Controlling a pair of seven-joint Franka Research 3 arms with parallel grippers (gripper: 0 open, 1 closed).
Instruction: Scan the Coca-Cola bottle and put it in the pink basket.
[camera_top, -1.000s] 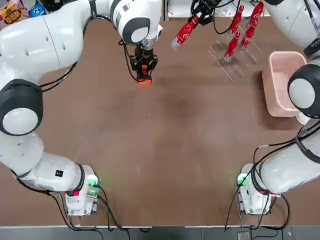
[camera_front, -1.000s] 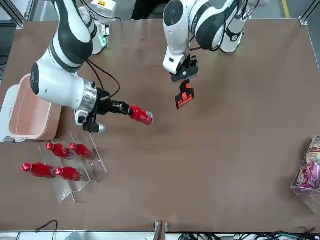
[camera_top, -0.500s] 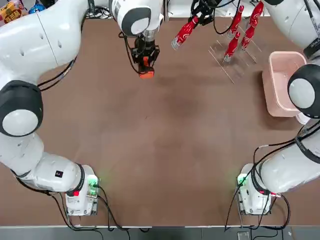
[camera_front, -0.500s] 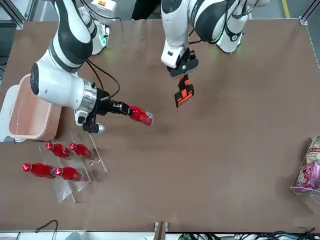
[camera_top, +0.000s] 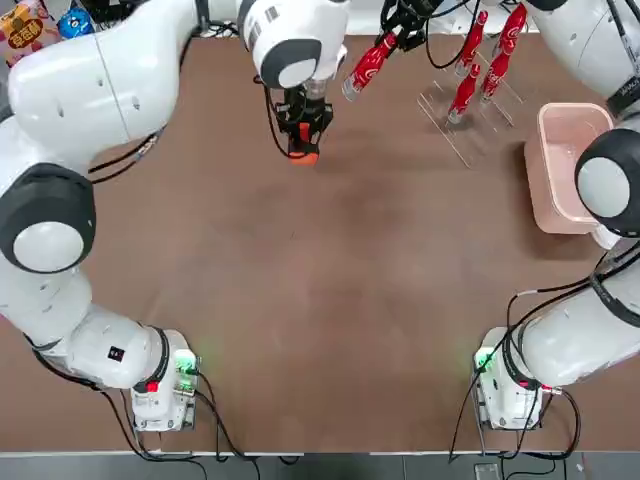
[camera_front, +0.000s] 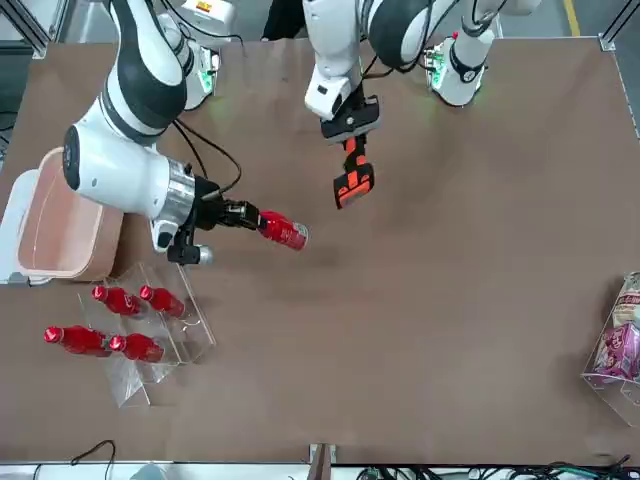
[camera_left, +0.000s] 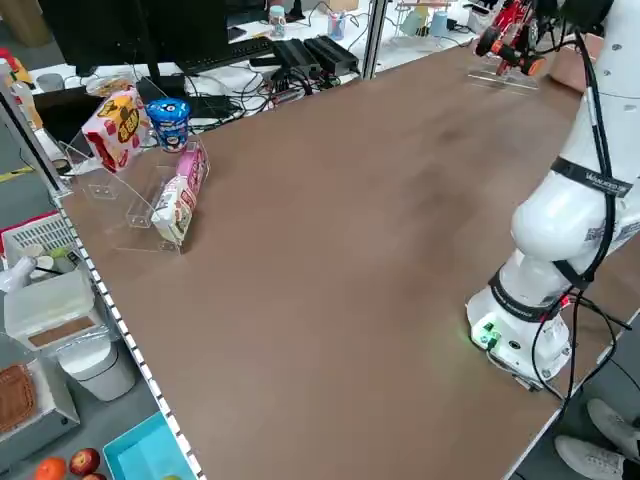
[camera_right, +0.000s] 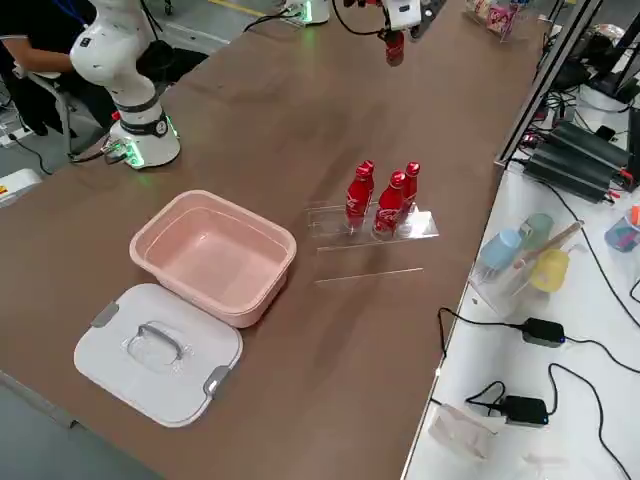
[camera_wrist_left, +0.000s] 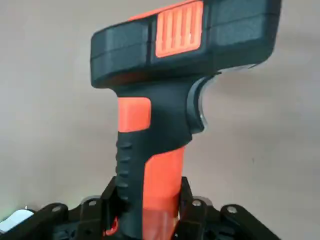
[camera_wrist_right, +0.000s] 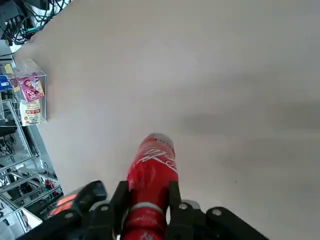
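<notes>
Top view: the left gripper (camera_top: 303, 128), upper centre of the frame, is clamped on the handle of the scanner (camera_top: 303, 148), whose orange end points down the frame; at the top edge, right of centre, the right gripper (camera_top: 398, 30) is closed on the neck end of the Coca-Cola bottle (camera_top: 368, 66), held tilted above the table (camera_top: 330, 300) with its base toward the lower left. Four more bottles (camera_top: 478, 60) stand in a clear rack (camera_top: 455, 115) at upper right; the pink basket (camera_top: 562, 165) sits at the right edge. Front view: the bottle is left of centre, held nearly level, base pointing right toward the scanner, the two well apart; the basket is at the far left edge, the rack below it. Right side view: the basket lies centre left, open, with a white lid (camera_right: 157, 352) touching its lower-left side. Left wrist view: the fingers (camera_wrist_left: 112, 197) pinch the scanner's orange grip, head uppermost. Right wrist view: the fingers (camera_wrist_right: 120, 200) close on the bottle near its neck, body and white script pointing away over bare tabletop.
</notes>
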